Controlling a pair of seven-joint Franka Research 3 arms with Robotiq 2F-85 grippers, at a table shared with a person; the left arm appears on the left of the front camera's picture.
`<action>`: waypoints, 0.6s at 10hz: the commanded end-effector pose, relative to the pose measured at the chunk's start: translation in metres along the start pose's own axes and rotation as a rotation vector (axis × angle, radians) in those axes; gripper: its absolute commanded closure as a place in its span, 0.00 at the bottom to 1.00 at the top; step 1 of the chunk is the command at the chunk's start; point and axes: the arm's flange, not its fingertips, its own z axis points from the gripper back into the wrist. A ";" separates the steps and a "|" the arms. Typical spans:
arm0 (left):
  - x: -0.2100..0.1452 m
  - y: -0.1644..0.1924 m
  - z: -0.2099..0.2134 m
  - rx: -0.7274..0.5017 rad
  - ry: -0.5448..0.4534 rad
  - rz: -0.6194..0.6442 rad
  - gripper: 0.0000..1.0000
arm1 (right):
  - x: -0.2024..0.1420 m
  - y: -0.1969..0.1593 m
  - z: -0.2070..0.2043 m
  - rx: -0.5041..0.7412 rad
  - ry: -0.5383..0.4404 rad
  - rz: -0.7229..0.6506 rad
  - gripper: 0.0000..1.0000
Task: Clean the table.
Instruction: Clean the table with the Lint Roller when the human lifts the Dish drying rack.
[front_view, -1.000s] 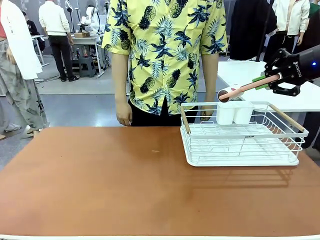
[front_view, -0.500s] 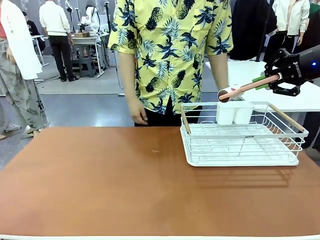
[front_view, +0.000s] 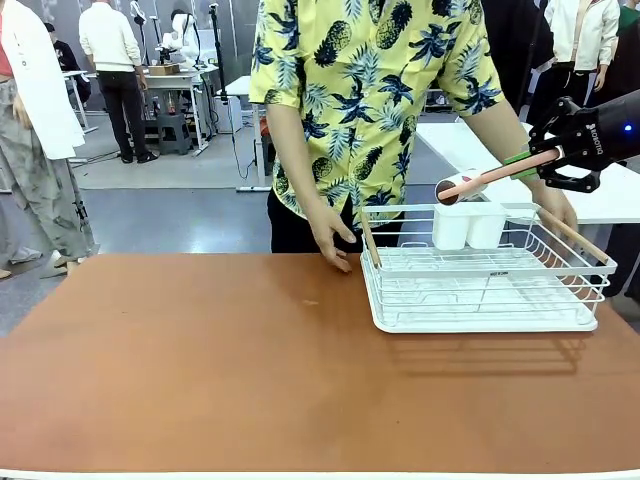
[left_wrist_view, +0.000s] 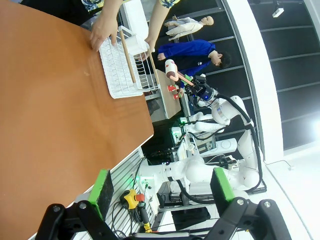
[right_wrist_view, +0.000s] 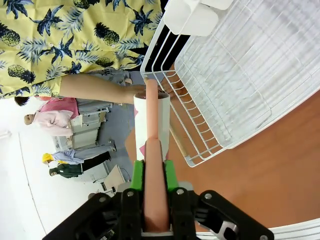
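The table (front_view: 250, 380) has a bare reddish-brown top. My right gripper (front_view: 530, 160) hovers at the right, above the white wire rack (front_view: 480, 300), shut on the pink handle of a roller (front_view: 490, 176) whose white head points left. In the right wrist view the roller (right_wrist_view: 152, 130) runs straight out from between the green pads of that gripper (right_wrist_view: 151, 175), over the rack's corner (right_wrist_view: 240, 90). In the left wrist view my left gripper (left_wrist_view: 160, 185) is open, pads wide apart and nothing between them, off the table's (left_wrist_view: 50, 125) edge.
The rack stands on the table's far right and holds two white cups (front_view: 468, 225). A person at the far side has one hand (front_view: 335, 240) at the rack's left corner and the other hand (front_view: 555, 205) at its right rim. A white table stands behind.
The person has stepped to the right and brought both hands down to the rack. My right gripper and the roller have stayed where they were.
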 end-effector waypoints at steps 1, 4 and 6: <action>-0.001 -0.004 0.003 -0.003 -0.003 -0.003 0.00 | -0.001 0.000 -0.001 0.000 0.001 -0.002 1.00; -0.001 -0.004 0.003 -0.003 -0.003 -0.003 0.00 | -0.001 0.000 -0.001 0.000 0.001 -0.002 1.00; -0.001 -0.004 0.003 -0.003 -0.003 -0.003 0.00 | -0.001 0.000 -0.001 0.000 0.001 -0.002 1.00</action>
